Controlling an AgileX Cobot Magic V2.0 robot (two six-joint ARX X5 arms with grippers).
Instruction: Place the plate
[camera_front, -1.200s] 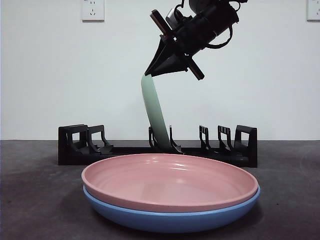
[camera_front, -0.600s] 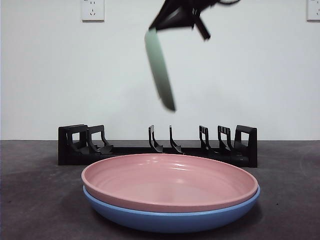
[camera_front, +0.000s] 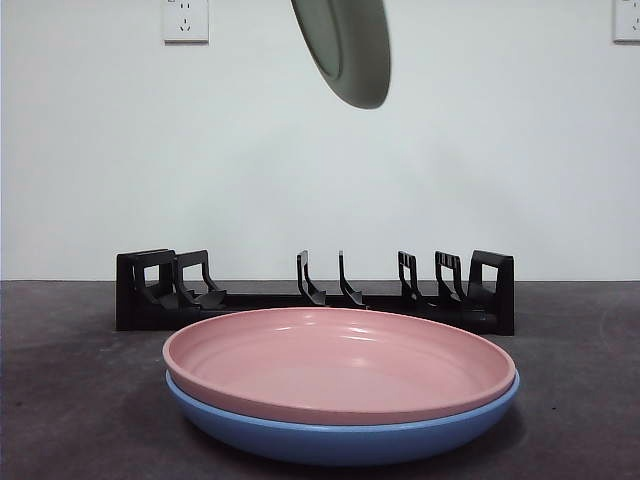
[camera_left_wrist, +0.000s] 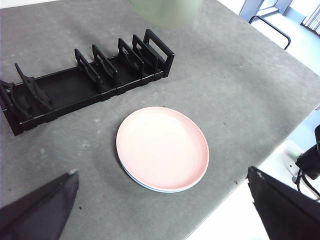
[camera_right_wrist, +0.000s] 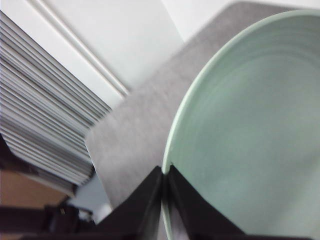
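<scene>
A pale green plate (camera_front: 347, 50) hangs high above the black dish rack (camera_front: 315, 290), its top cut off by the picture's edge. Its rim sits between the shut jaws of my right gripper (camera_right_wrist: 164, 172), and the plate's (camera_right_wrist: 250, 145) hollow face fills the right part of the right wrist view. A blurred part of the green plate (camera_left_wrist: 165, 10) also shows in the left wrist view. My left gripper (camera_left_wrist: 165, 210) hovers open and empty, high over the table, above the stacked plates. The rack's (camera_left_wrist: 85, 85) slots hold nothing.
A pink plate (camera_front: 340, 362) rests on a blue plate (camera_front: 340, 440) on the grey table (camera_front: 70, 400), in front of the rack; the pink plate (camera_left_wrist: 162, 147) also shows from above. The table's edge (camera_left_wrist: 270, 135) runs close beside the stack.
The green plate has risen from the rack's middle slot to the top of the front view and turned, showing more of its face. The arm has left that view.
</scene>
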